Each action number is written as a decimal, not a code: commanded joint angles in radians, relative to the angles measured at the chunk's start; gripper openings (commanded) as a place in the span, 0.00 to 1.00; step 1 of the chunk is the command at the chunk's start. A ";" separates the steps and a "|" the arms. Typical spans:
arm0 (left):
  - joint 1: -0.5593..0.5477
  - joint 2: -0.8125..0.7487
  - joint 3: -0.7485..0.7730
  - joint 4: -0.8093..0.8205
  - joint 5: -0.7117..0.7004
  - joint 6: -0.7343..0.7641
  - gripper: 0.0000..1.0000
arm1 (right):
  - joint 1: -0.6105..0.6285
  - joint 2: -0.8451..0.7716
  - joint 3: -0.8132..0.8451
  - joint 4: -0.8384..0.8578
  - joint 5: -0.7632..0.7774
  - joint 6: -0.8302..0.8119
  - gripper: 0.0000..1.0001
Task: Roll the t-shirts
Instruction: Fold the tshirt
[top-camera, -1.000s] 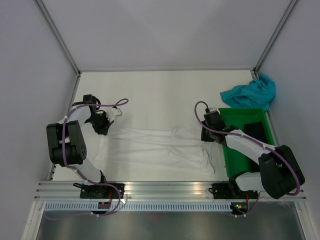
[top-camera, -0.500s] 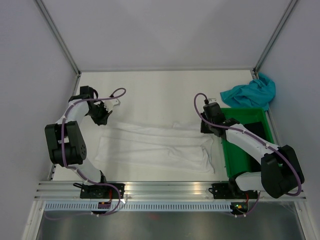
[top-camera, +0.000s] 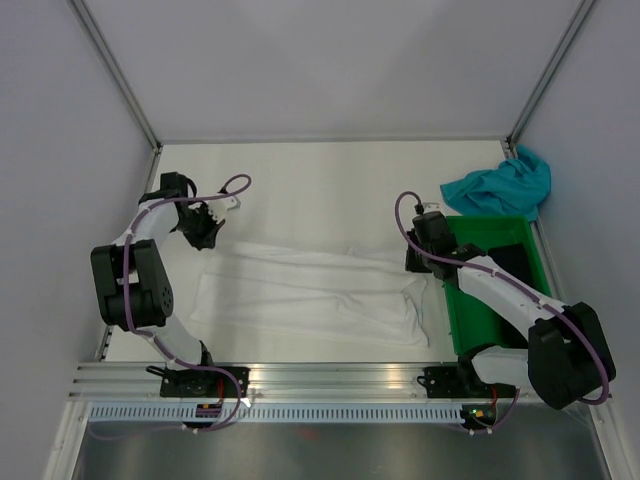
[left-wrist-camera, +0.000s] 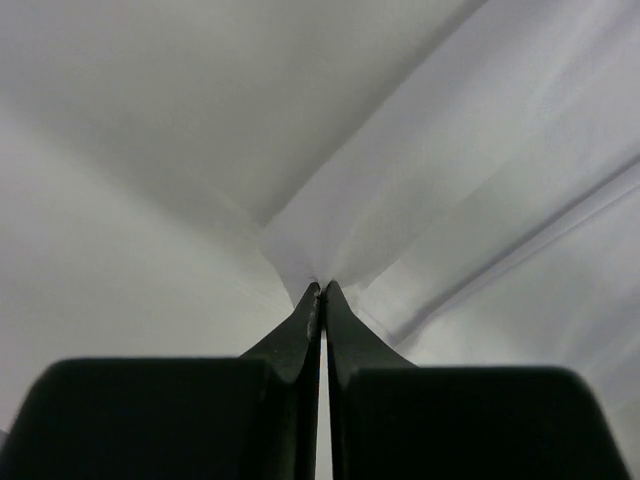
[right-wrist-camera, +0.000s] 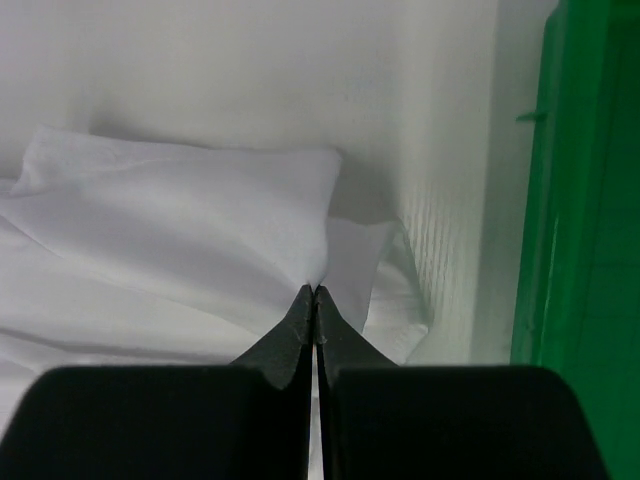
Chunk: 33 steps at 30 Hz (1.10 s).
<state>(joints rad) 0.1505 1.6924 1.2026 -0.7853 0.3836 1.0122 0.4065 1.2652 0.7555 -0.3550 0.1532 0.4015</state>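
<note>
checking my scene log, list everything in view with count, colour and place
white t-shirt: 1, white, spread out across the middle of the table
teal t-shirt: 1, teal, crumpled at the far right corner
bin: 1, green, right side, beside the white t-shirt
table: 1, white, under everything
left gripper: 1, black, shut on the white t-shirt's far left corner
right gripper: 1, black, shut on its right end

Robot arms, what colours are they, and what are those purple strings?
The left arm and right arm are white tubes with chunky black round joints. The strings are purple cables looping along each arm. The left gripper and right gripper each have two black fingers tapering to thin points.
</note>
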 joint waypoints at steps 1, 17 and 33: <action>0.008 0.016 -0.060 0.018 -0.029 0.034 0.02 | 0.021 0.006 -0.106 0.046 -0.053 0.077 0.05; 0.008 -0.071 -0.147 0.026 -0.057 0.077 0.37 | 0.018 0.025 -0.045 0.047 -0.026 0.086 0.45; -0.046 -0.085 -0.169 0.033 -0.025 0.049 0.47 | -0.005 0.189 0.018 0.080 -0.032 0.049 0.38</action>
<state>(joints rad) 0.1215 1.6073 1.0443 -0.7856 0.3325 1.0687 0.4088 1.4509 0.7708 -0.3073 0.1108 0.4519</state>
